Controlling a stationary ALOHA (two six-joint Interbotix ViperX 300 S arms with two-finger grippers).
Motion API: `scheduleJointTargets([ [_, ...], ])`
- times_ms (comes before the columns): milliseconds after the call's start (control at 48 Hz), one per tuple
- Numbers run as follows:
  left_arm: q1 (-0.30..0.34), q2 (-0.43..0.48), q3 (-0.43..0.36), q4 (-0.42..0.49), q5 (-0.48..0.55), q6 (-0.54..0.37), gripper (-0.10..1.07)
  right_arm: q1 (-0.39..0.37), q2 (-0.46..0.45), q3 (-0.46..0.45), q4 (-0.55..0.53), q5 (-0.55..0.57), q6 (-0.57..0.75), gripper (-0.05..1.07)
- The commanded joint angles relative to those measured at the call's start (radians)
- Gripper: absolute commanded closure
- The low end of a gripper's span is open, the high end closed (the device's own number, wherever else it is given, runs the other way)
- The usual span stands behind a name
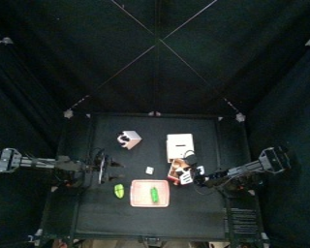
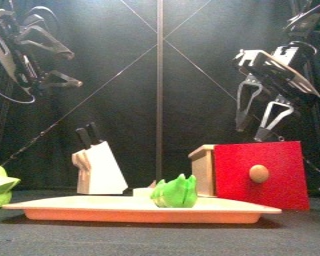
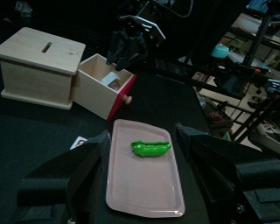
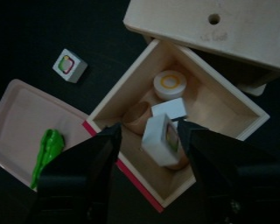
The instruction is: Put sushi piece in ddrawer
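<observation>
The sushi piece [image 4: 70,63], a tiny white square with an orange middle, lies on the black table beside the pink tray [image 4: 20,118]; it also shows in the top view [image 1: 150,170]. The wooden box [image 1: 181,144] has its drawer [image 4: 213,131] pulled open, red front [image 2: 260,175] towards the table's front. My right gripper [image 4: 154,131] hangs open over the drawer's inside, where a round wooden piece [image 4: 167,83] and white blocks [image 4: 163,131] lie. My left gripper [image 3: 143,147] is open to the left of the pink tray [image 3: 136,188], which holds a green piece [image 3: 150,147].
A second green piece [image 1: 119,191] lies on the table left of the tray. A knife block [image 1: 128,140] stands at the back left of the box. The right arm [image 3: 136,39] shows above the drawer in the left wrist view.
</observation>
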Motion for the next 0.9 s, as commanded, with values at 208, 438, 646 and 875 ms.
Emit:
scheduleJointTargets([
  [208,0.003,0.002,-0.012,-0.002,-0.005,0.002,0.03,-0.002,0.0,-0.006,0.043,-0.002,-0.012,0.1],
  [438,0.003,0.002,-0.012,0.0,-0.005,0.002,0.03,-0.002,0.0,-0.006,0.046,-0.011,-0.012,0.1],
  [646,0.005,0.002,-0.012,-0.002,-0.005,0.002,0.03,-0.003,0.009,-0.006,0.041,-0.029,-0.012,0.1],
  [875,0.003,0.002,-0.012,-0.002,-0.005,0.002,0.03,-0.003,0.026,-0.023,0.029,-0.032,-0.012,0.1],
])
